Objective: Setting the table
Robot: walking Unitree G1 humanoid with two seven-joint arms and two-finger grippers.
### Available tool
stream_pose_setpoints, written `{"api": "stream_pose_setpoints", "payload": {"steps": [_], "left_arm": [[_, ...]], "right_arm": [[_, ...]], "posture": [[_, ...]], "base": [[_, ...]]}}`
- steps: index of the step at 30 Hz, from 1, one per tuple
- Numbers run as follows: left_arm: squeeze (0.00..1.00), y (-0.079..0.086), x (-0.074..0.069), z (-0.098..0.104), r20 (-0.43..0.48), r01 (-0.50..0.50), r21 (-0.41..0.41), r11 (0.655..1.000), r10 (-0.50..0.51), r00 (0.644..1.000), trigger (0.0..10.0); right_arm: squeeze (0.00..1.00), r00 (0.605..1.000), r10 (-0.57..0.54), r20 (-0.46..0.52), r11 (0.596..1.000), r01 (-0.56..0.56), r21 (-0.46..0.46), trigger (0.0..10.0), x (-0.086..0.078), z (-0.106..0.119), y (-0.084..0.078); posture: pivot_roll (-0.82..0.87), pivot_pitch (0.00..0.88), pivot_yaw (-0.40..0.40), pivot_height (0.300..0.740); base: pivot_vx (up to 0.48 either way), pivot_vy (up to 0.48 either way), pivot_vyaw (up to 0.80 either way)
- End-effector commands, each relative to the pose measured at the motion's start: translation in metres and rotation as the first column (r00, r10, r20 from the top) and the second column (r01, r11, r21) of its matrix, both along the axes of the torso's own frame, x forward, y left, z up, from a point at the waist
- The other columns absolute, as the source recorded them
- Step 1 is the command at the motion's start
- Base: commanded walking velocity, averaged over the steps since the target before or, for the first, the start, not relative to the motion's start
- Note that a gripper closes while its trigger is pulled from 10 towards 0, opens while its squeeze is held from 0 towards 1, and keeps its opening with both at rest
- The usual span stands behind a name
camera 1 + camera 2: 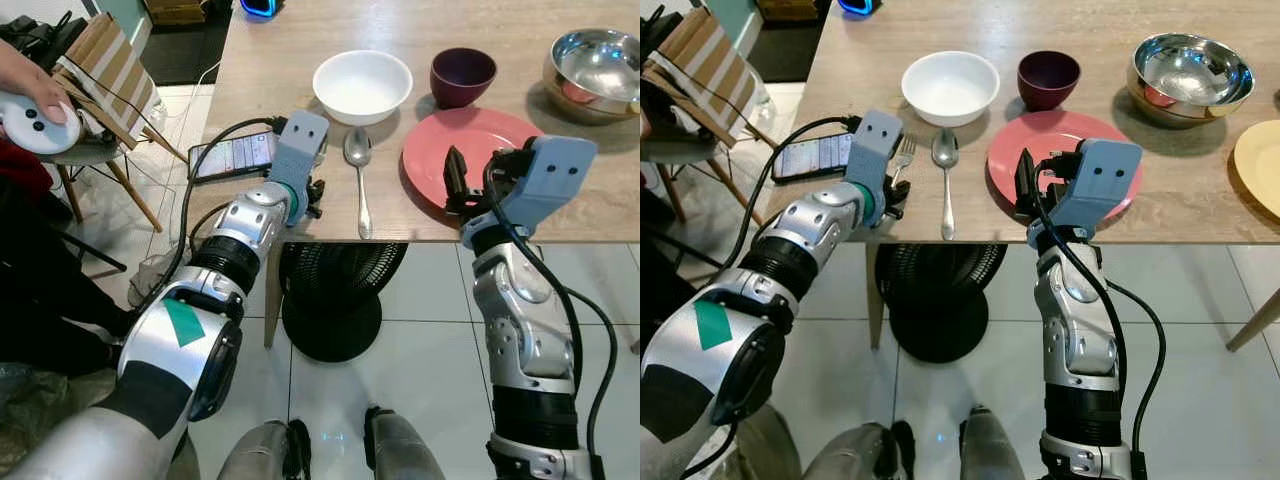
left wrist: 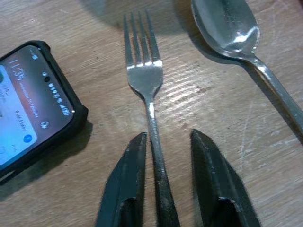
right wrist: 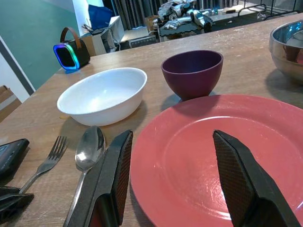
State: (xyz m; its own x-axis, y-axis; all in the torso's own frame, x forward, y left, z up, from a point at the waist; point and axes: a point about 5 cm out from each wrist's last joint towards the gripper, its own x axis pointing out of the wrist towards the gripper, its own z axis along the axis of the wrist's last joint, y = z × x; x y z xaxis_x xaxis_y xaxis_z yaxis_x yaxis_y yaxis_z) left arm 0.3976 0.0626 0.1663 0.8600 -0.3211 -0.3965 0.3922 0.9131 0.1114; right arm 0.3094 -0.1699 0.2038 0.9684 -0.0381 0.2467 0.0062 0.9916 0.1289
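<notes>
- Wooden desk [image 1: 500,20]: fork [image 2: 145,80] lies between phone [image 2: 28,104] and spoon [image 1: 358,160].
- Left hand [image 2: 165,189]: fingers apart, straddling the fork handle.
- Right hand [image 3: 175,184]: fingers apart over pink plate [image 3: 213,156].

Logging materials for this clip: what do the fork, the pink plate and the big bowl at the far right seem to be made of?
Fork: metal, likely stainless steel, bright glints on the tines. Pink plate: smooth and glossy with soft reflections; glazed ceramic or plastic, can't tell which. Big bowl: polished metal, mirror-like inside.
</notes>
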Motion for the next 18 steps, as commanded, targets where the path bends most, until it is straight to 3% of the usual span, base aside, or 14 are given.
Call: {"api": "stream_pose_setpoints", "payload": {"steps": [1, 12, 17, 18], "left_arm": [[0.0, 0.019, -0.024, -0.065, -0.275, -0.044, 0.083, 0.996, 0.065, 0.959, 0.0], [0.0, 0.021, -0.025, -0.067, -0.281, -0.064, 0.071, 0.995, 0.081, 0.956, 0.0], [0.0, 0.02, -0.021, -0.062, -0.221, -0.061, 0.088, 0.994, 0.079, 0.972, 0.0], [0.0, 0.02, -0.017, -0.056, -0.168, -0.076, 0.089, 0.993, 0.09, 0.982, 5.7]], "right_arm": [[0.0, 1.0, 0.001, -0.013, 1.0, -0.001, 0.006, 10.0, 0.0, -0.002, 0.001], [0.0, 1.0, 0.0, -0.01, 1.0, 0.001, 0.006, 10.0, 0.0, -0.001, 0.0], [0.0, 1.0, -0.001, -0.008, 1.0, 0.001, 0.005, 10.0, 0.001, -0.001, 0.0], [0.0, 1.0, -0.001, -0.007, 1.0, 0.001, 0.005, 10.0, 0.001, -0.001, 0.0]], "posture": [[-0.06, 0.196, 0.172, 0.74], [-0.06, 0.195, 0.171, 0.74], [-0.06, 0.195, 0.167, 0.74], [-0.06, 0.195, 0.167, 0.74]], "base": [[0.0, 0.0, 0.0], [0.0, 0.0, 0.0], [0.0, 0.0, 0.0], [0.0, 0.0, 0.0]]}}
